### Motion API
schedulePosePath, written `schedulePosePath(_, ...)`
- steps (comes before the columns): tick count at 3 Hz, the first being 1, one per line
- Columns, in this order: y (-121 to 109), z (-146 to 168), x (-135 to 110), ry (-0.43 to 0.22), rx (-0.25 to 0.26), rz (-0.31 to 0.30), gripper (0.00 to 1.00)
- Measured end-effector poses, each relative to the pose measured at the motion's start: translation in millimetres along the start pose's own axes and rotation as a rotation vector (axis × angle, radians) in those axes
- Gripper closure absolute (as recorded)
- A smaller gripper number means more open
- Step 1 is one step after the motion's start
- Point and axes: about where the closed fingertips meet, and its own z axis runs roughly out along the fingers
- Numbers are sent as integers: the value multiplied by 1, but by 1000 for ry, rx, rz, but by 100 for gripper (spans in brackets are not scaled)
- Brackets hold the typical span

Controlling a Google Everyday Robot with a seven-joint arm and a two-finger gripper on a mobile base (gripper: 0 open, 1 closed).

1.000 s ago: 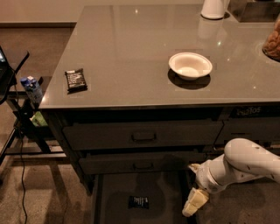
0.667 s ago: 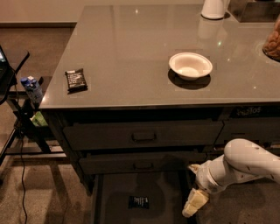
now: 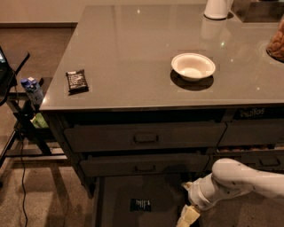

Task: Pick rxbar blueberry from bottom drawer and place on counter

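The rxbar blueberry [image 3: 140, 205] lies flat on the floor of the open bottom drawer [image 3: 115, 199], a small dark wrapper with white lettering. My gripper [image 3: 188, 217] hangs at the drawer's right side, low at the frame's bottom edge, to the right of the bar and apart from it. The white arm [image 3: 239, 179] reaches in from the right. The glossy grey counter [image 3: 146, 48] spreads above the drawers.
A black-brown wrapped bar [image 3: 76, 81] lies near the counter's left front corner. A white bowl [image 3: 193, 67] sits mid-counter. A white jug [image 3: 217, 8] and a snack container [image 3: 277, 42] stand at the back right. Two upper drawers [image 3: 144, 137] are shut. A stand with a bottle [image 3: 33, 91] is at left.
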Motion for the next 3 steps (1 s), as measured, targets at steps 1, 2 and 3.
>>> schedulePosePath(1,-2,37,9,-11,-26,-5,0)
schedulePosePath(2,-2,37,9,-11,-26,-5,0)
schedulePosePath(3,-7,61,14,-8,-17,-8,0)
